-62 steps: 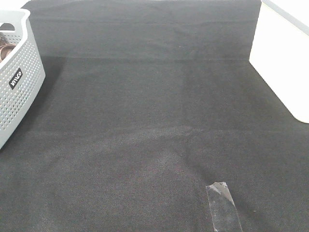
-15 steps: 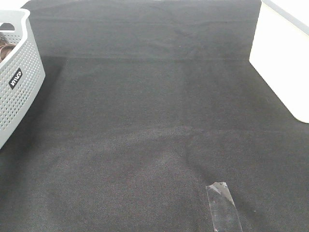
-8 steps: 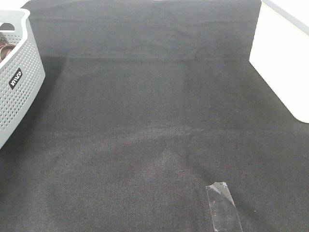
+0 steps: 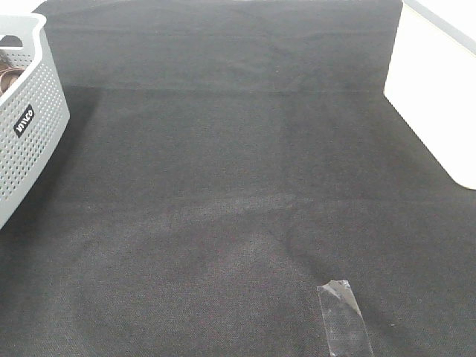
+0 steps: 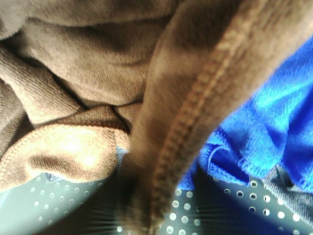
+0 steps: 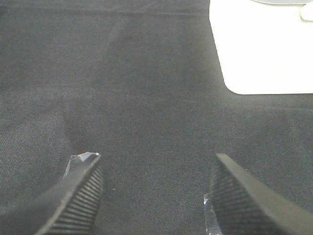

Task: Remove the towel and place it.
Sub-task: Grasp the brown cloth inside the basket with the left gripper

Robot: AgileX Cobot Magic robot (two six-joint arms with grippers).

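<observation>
towel (image 5: 93,73) looks plush, basket (image 4: 30,141) perforated plastic, table cloth (image 4: 238,186) matt.

Brown plush towel (image 5: 88,68) — crumpled, hem stitched; inside the perforated grey basket (image 5: 58,215)

Open ground: the black table cloth (image 4: 238,186) lies flat from centre to 6 o'clock in the high view, with nothing standing on it to block a gripper's path. A grey perforated basket (image 4: 30,126) walls off the 9 o'clock edge, and a white surface (image 4: 431,89) borders the cloth at 2 o'clock. A strip of clear tape (image 4: 343,320) lies flat at 5 o'clock. Inside the basket, the brown towel (image 5: 98,73) and a blue cloth (image 5: 264,132) press together, crowding its floor.
</observation>
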